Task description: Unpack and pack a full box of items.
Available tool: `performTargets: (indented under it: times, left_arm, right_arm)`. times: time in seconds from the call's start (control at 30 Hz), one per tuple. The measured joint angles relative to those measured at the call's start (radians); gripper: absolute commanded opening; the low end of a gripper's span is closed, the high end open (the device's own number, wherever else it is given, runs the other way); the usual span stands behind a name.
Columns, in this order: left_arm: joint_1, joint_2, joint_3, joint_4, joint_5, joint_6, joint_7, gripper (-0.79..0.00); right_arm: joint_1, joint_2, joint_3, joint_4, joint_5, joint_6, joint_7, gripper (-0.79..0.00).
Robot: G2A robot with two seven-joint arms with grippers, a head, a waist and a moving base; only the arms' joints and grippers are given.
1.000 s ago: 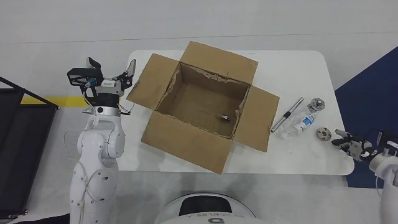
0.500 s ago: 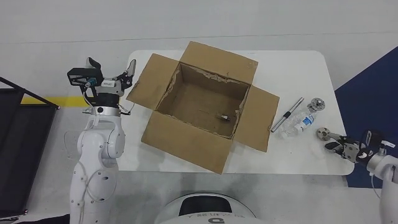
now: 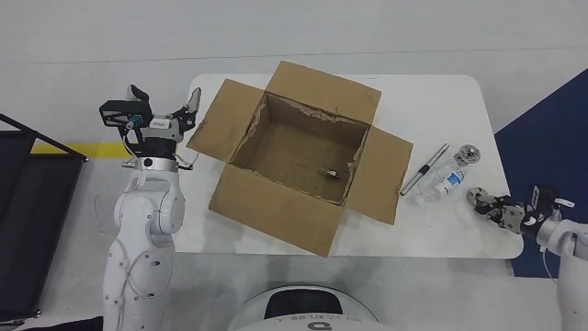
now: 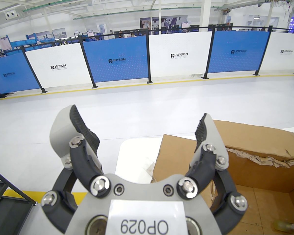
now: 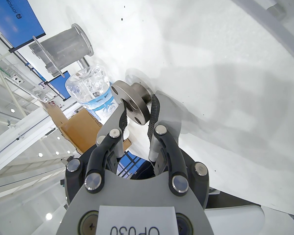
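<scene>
The right gripper [image 5: 139, 101] lies at the near right corner of the surface [image 3: 432, 101], jaws closing around the disc of a metal flange [image 5: 131, 99] resting there. A water bottle [image 3: 443, 184] lies just left of it, with a rod [image 3: 424, 169] and a flanged cylinder [image 3: 469, 154] farther. The open box [image 3: 303, 92] stands at centre and holds one small part [image 3: 331, 173]. The left gripper [image 4: 139, 113] hangs at the left edge, jaws released.

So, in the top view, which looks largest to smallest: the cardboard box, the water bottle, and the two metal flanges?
1. cardboard box, by far.
2. water bottle.
3. near flange and far flange look alike; I would not rank them.
</scene>
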Motion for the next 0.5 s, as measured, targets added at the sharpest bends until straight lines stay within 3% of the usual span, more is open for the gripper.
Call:
performTargets:
  times: [0.23,0.5]
  left_arm:
    - [0.0,0.0,0.0,0.0,0.0,0.0,0.0,0.0]
    - [0.0,0.0,0.0,0.0,0.0,0.0,0.0,0.0]
  right_arm:
    - [-0.033,0.007,0.024,-0.017,0.062,-0.081,0.012,-0.785]
    - [-0.133,-0.004,0.084,-0.12,0.255,-0.275,0.005,-0.785]
